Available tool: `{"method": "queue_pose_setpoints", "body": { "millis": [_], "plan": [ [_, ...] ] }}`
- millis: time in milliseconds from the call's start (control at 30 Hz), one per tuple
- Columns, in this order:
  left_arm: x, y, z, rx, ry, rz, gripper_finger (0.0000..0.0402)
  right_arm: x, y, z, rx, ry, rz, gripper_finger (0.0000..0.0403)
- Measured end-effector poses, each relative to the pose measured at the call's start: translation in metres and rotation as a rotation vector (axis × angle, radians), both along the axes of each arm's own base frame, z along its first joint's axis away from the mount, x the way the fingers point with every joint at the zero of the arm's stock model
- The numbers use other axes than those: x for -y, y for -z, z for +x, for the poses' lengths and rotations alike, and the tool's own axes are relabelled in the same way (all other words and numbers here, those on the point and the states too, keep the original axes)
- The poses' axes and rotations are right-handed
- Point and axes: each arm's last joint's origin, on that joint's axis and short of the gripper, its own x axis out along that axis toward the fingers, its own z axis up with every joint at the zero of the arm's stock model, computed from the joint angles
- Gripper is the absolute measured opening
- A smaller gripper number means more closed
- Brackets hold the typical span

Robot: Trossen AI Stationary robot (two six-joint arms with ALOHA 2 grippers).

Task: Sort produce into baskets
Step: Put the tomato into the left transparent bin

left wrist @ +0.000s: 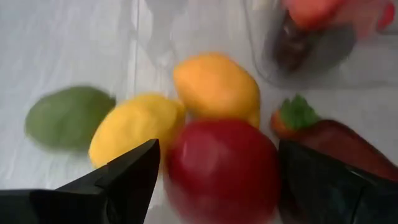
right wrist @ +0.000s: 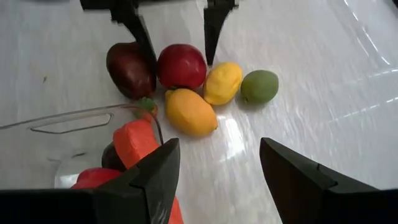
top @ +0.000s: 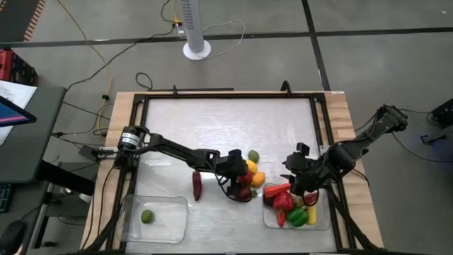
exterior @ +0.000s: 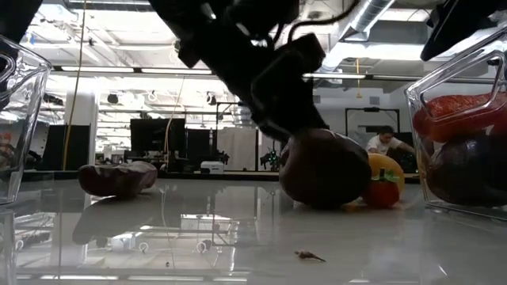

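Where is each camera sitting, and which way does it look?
High view: above the table, looking straight down; both arms show, left gripper over the loose fruit.
Low view: at tabletop height, looking level into the room; a dark arm comes from above.
Left wrist view: on the left arm, facing the red apple between its open fingers.
Right wrist view: on the right arm, facing the table; right gripper shows below.
Both wrist views share the red apple and the yellow lemon.
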Motion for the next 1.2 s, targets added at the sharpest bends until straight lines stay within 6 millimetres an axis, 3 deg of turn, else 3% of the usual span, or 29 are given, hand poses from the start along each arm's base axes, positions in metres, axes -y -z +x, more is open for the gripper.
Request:
{"method": "queue_pose_setpoints", "body": {
  "millis": [200,433,633,900,1067,1200],
  "plan": [
    [-0.001,0.009,0.000,-0.036,0.018,0.061,0.0312,0.000,-0.001,0.001,0.013,-0.008,-0.013,0.0249],
    [-0.001,0.012,0.000,-0.053,0.022,0.088,0.0252,0.000,-0.001,0.001,0.020,-0.010,-0.018,0.0249],
    [-0.006,-0.001,-0.009,-0.088,-0.002,0.175,0.0241,-0.001,-0.001,0.002,0.022,-0.010,-0.018,0.0249],
    [-0.001,-0.084,-0.047,-0.021,0.038,0.156,0.0245,-0.003,-0.005,0.003,0.106,-0.011,-0.140,0.0249],
    [0.015,-0.123,-0.088,-0.087,0.143,-0.071,0.0246,-0.007,-0.010,0.008,0.184,-0.040,-0.166,0.0249],
    [0.036,-0.143,-0.120,-0.165,0.163,-0.207,0.0246,-0.008,-0.012,0.009,0.204,-0.042,-0.162,0.0249]
  ]
}}
